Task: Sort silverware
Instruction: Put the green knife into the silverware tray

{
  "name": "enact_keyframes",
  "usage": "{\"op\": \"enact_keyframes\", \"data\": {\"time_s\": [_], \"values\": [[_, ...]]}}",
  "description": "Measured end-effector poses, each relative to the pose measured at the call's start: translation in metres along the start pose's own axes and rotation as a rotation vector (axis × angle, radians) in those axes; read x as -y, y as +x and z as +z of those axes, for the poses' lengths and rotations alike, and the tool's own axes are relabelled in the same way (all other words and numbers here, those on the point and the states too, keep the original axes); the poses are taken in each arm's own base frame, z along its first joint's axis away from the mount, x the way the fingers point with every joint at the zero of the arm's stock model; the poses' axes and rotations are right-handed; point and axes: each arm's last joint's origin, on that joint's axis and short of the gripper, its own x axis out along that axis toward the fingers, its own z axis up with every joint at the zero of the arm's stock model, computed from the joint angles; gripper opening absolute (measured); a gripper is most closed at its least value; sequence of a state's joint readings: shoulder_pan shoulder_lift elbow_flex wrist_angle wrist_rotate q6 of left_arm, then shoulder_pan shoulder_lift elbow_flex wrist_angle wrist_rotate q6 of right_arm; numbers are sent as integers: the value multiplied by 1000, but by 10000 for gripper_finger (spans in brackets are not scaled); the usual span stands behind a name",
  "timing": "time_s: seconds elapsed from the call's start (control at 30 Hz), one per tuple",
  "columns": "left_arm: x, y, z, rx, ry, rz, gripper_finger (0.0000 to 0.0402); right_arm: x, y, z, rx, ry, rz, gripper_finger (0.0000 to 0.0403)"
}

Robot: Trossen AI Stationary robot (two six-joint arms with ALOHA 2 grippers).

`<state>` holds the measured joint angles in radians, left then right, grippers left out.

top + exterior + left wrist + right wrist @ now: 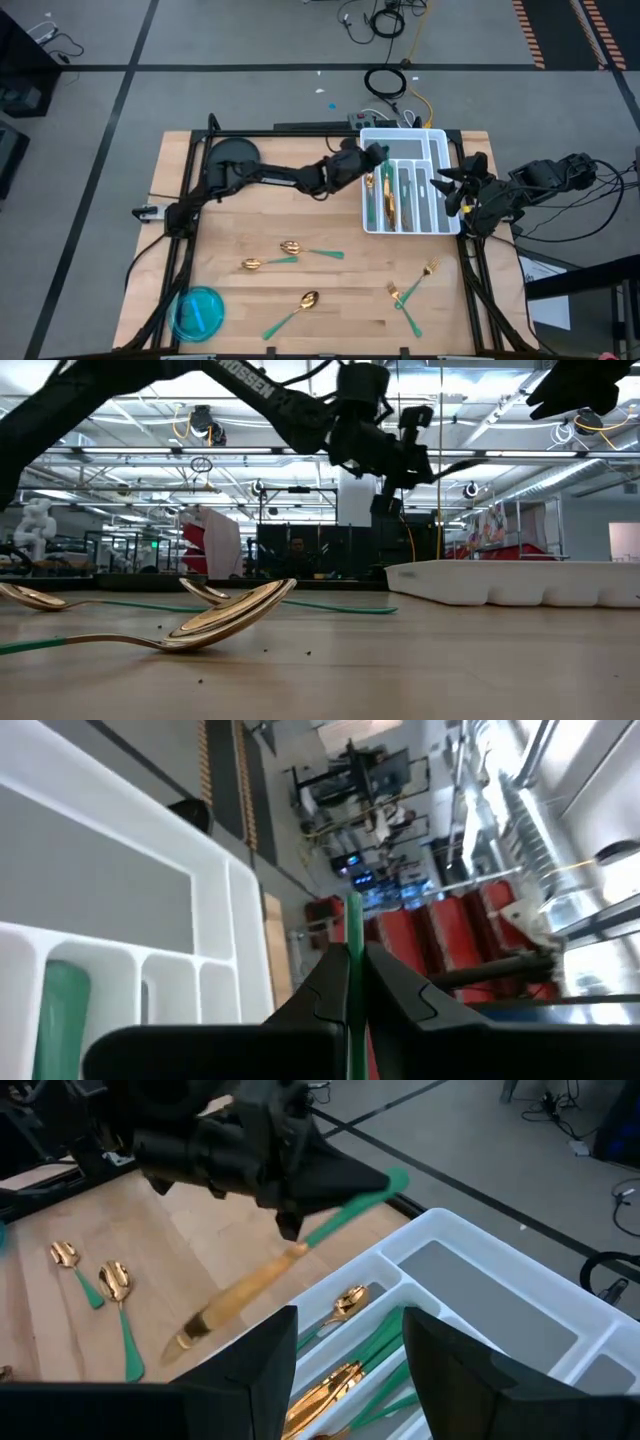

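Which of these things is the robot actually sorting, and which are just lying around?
Part of the job:
- knife held in the left gripper
- three spoons on the table
- two forks
- silverware already in the white tray

Just lying about:
- blue dish
- cables on the floor

The left gripper [375, 155], clamped on a green-handled knife [270, 1280], hangs over the white tray's [437, 225] left edge, blocking that side; the right gripper [450, 185] (fingers spread) crowds the tray's right rim. Spoons [290, 247] and forks [410, 290] dot the worktop's [230, 215] near half; its middle strip lies bare.
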<state>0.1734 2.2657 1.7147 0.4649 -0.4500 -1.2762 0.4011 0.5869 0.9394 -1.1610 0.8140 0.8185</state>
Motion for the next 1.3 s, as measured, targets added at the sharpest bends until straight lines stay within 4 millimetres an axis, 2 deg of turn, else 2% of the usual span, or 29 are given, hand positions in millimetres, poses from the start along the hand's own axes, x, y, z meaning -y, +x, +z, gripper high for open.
{"op": "enact_keyframes", "data": {"time_s": [0.2,0.37,1.07,1.3], "values": [[2,11,-18,-17,27,50,18,0,0,0,-1,-7,1,176],[-10,12,-33,-26,81,155,18,0,0,0,0,-18,1,176],[-40,19,-46,-22,132,224,18,0,0,1,22,-51,-17,176],[-43,20,-45,-24,138,232,18,0,0,1,27,-68,-20,176]]}}
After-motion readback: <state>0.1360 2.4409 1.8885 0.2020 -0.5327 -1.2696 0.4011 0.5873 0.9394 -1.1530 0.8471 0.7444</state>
